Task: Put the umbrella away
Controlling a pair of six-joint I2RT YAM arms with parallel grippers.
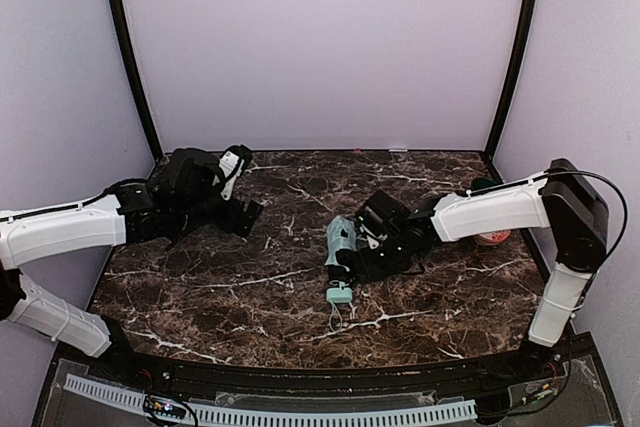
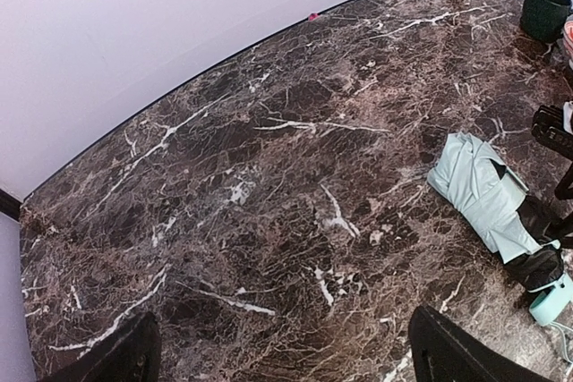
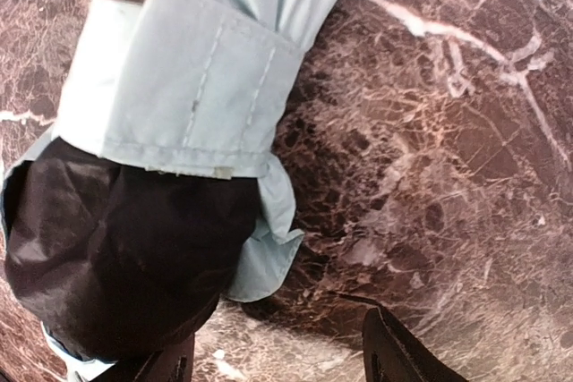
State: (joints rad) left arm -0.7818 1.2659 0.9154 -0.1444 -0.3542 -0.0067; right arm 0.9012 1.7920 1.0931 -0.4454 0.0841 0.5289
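Right wrist shows right gripper [image 3: 273, 337] at the umbrella [image 3: 179, 87] (black underside visible).

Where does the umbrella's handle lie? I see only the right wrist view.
Observer: The handle is at the umbrella's near end, the lower end in the top view.
Operator: Is the other arm close to it?
Observer: No, the left arm is apart, on the left side, its jaws wide open and empty.
Operator: Anything else nearby?
Observer: A dark green cup stands at the far right.
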